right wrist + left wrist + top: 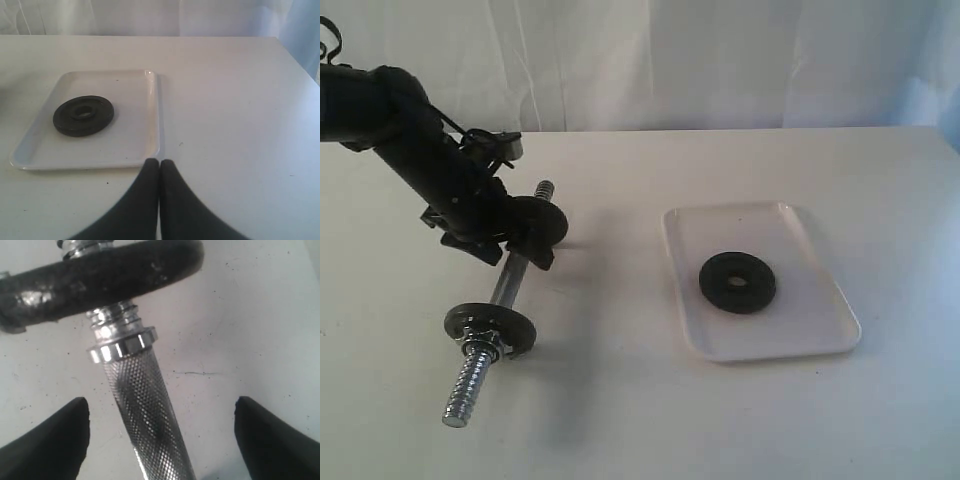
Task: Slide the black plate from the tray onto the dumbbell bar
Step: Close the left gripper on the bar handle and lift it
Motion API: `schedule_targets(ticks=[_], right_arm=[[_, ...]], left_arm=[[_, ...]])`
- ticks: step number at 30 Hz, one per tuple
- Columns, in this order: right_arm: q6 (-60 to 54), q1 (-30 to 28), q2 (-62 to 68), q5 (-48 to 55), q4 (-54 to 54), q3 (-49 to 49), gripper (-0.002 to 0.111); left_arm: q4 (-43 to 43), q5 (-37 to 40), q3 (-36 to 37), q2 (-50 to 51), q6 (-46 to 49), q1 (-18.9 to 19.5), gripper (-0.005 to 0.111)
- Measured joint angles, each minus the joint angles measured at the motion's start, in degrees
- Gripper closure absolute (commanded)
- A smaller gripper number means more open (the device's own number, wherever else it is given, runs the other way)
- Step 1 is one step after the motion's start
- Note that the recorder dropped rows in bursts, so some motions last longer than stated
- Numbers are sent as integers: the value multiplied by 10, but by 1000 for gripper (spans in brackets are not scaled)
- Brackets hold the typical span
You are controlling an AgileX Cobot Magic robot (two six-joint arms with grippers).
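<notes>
Left wrist view, left gripper (161,402) spread wide, fingers (55,440) either side of the knurled dumbbell bar (140,405), not touching it, exterior view, bar at left, black plate (737,282) flat on the tray (800,315) at right, right gripper (159,164) pressed closed, empty.

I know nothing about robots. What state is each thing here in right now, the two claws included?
tray: resting on the table, holding only the black plate.
black plate: lying flat, untouched.
dumbbell bar: lying on the table, two discs mounted on it.
left gripper: open, straddling the bar's middle.
right gripper: shut, empty, near the tray.
</notes>
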Motion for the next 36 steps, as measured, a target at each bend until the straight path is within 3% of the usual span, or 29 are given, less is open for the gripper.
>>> schedule_targets(ticks=[15, 24, 36], right_arm=[[0, 0, 0, 0, 0, 0, 108], [0, 0, 0, 0, 0, 0, 108], [0, 0, 0, 0, 0, 0, 108]], left_arm=[[1, -25, 0, 33, -12, -8, 26], [-10, -50, 0, 36, -14, -8, 47], [-17, -54, -2, 51, -15, -8, 47]])
